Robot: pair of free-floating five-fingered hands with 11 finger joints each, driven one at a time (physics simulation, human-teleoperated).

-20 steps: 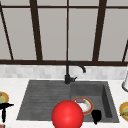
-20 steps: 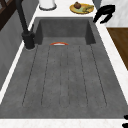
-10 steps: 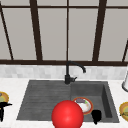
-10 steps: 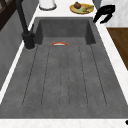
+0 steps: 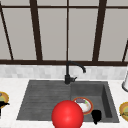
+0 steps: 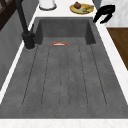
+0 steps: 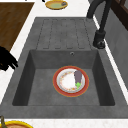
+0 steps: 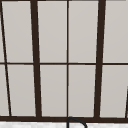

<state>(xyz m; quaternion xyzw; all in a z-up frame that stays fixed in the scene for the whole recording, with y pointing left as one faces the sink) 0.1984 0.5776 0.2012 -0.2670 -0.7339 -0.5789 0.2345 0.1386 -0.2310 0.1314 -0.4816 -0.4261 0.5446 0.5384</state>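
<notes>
At the far left edge of the front view, low in the frame, the left hand (image 5: 3, 104) sits over the white counter, just beside a left yellow plate (image 5: 2, 96) with food on it; whether that hand is wide or closed cannot be told. Right of it lies the dark grey sink (image 5: 37, 100), its ribbed drainboard filling the left half and its deep basin the right half, with the black faucet (image 5: 68, 75) standing at the back rim in the middle of the frame, below the window (image 5: 52, 32). At the lower middle a red ball (image 5: 67, 115) covers part of the sink's front edge. Just right of the ball, on the basin floor, rests a red-rimmed plate (image 5: 84, 105) with a white middle and scraps of food. At the lower right of that plate, the right hand (image 5: 96, 116) hangs over the basin's front edge, near the plate but apart from it; in the left side view its fingers (image 6: 101, 17) droop loose and spread, holding nothing. At the right edge sits a right yellow plate (image 5: 124, 110), with a white jar (image 5: 125, 83) above it.
</notes>
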